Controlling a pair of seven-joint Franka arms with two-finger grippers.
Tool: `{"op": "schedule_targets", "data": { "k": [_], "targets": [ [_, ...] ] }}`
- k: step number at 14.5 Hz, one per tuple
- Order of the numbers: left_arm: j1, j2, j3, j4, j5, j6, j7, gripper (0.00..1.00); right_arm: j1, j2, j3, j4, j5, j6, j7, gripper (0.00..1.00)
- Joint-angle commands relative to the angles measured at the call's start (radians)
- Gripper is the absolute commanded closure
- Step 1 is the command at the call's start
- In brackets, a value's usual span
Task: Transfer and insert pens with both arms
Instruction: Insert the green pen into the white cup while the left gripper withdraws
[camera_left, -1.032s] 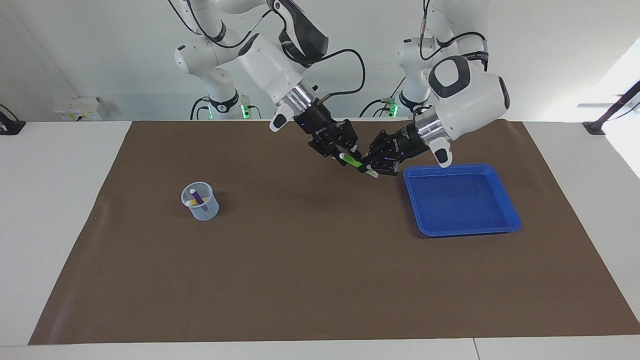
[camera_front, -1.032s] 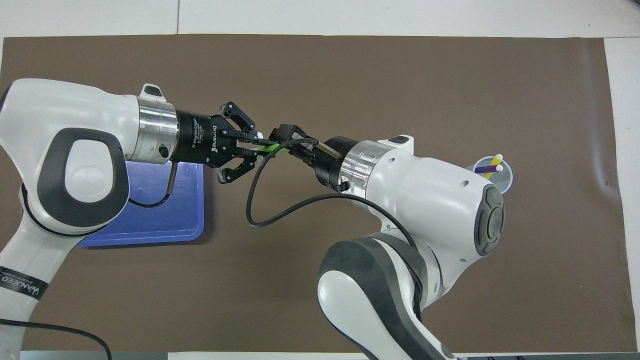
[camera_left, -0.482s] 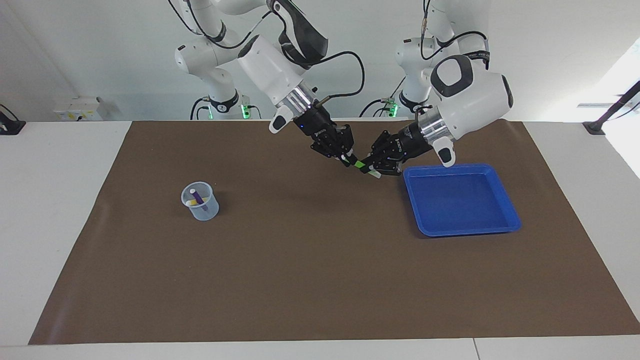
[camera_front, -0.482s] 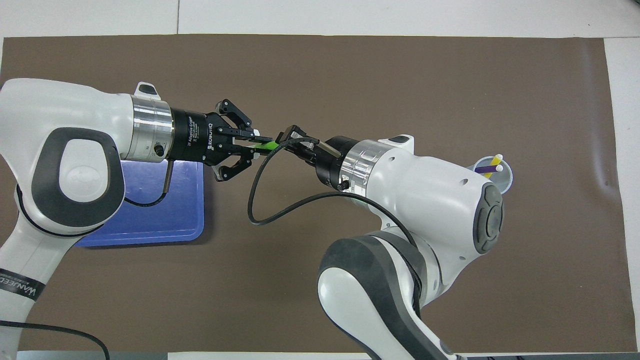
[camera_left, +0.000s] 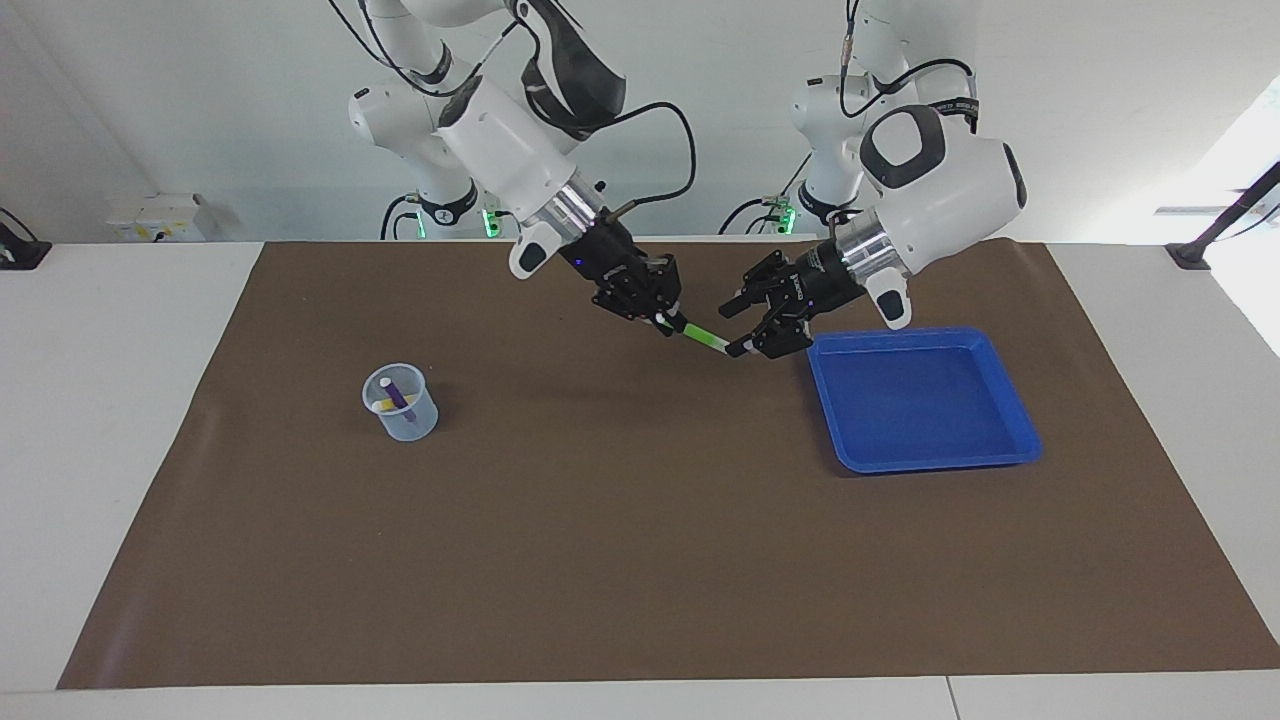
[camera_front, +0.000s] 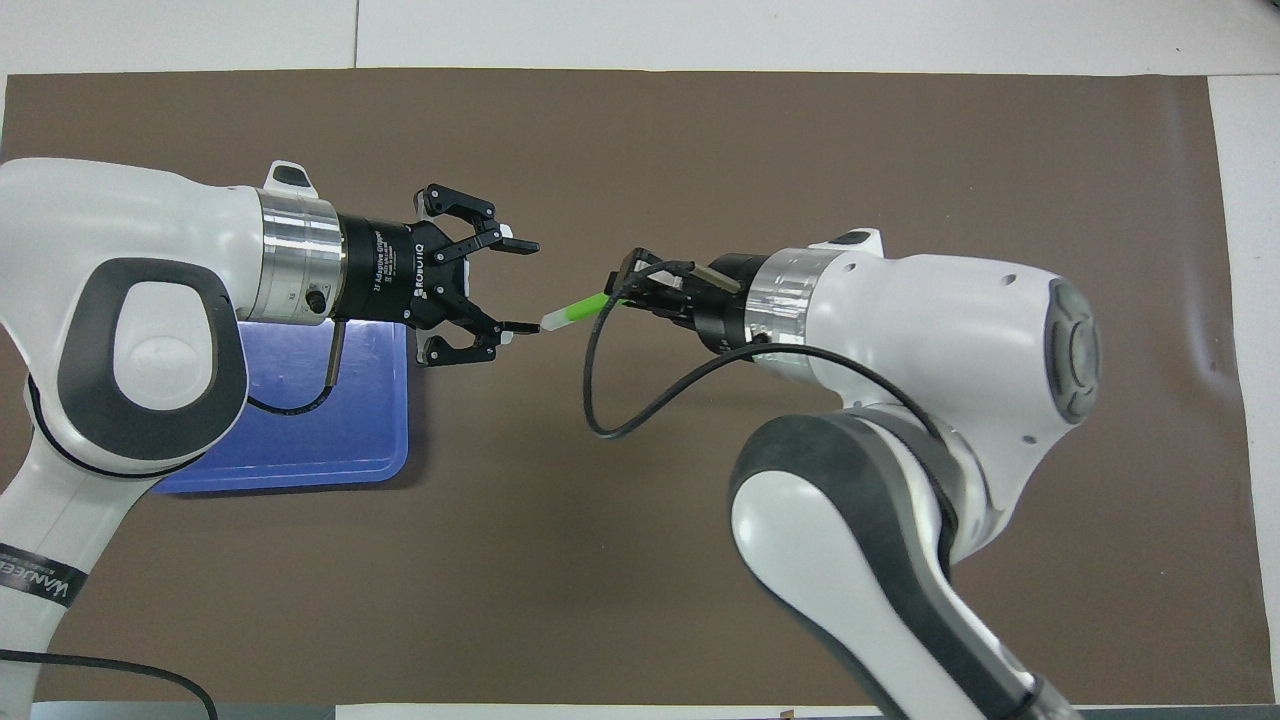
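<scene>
The green pen hangs over the brown mat, and my right gripper is shut on its green end. Its pale end points at my left gripper, which stands open beside the blue tray. The pen's tip lies close to one of the left gripper's fingers, outside the grip. The purple pen and the yellow pen stand in a clear cup toward the right arm's end. In the overhead view the right arm hides that cup.
The brown mat covers most of the white table. The blue tray holds nothing. My two white arms with green-lit bases stand at the robots' edge of the table.
My left gripper has opened and let go of the green pen. The right gripper, shut on the pen, has drawn it away toward the right arm's end.
</scene>
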Motion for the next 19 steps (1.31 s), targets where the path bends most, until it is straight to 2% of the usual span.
{"op": "schedule_targets", "data": {
  "k": [1,3,5,6,8,11,15,19],
  "targets": [
    [0.009,-0.029,0.009,-0.028,0.057,0.004,0.073,0.00,-0.114,-0.043,0.004,0.030,-0.181,-0.244,-0.164,1.00],
    [0.020,-0.029,0.015,-0.024,0.200,-0.027,0.084,0.00,-0.192,-0.020,0.007,0.132,-0.377,-0.420,-0.318,1.00],
    [0.037,-0.029,0.013,-0.016,0.307,-0.086,0.139,0.00,-0.258,0.014,0.006,0.235,-0.473,-0.555,-0.419,1.00],
    [0.048,-0.029,0.016,-0.016,0.324,-0.117,0.188,0.00,-0.292,0.018,0.006,0.243,-0.507,-0.580,-0.474,1.00],
    [0.100,-0.027,0.015,0.004,0.393,-0.200,0.329,0.00,-0.353,0.014,0.006,0.222,-0.573,-0.591,-0.605,1.00],
    [0.164,-0.023,0.015,0.053,0.499,-0.321,0.542,0.00,-0.427,0.014,0.007,0.199,-0.584,-0.590,-0.676,1.00],
    [0.189,-0.021,0.016,0.151,0.705,-0.510,0.817,0.00,-0.445,-0.006,0.007,0.076,-0.585,-0.518,-0.679,1.00],
    [0.187,-0.023,0.021,0.243,0.823,-0.637,1.031,0.00,-0.462,-0.031,0.004,-0.046,-0.594,-0.418,-0.734,1.00]
  ]
}}
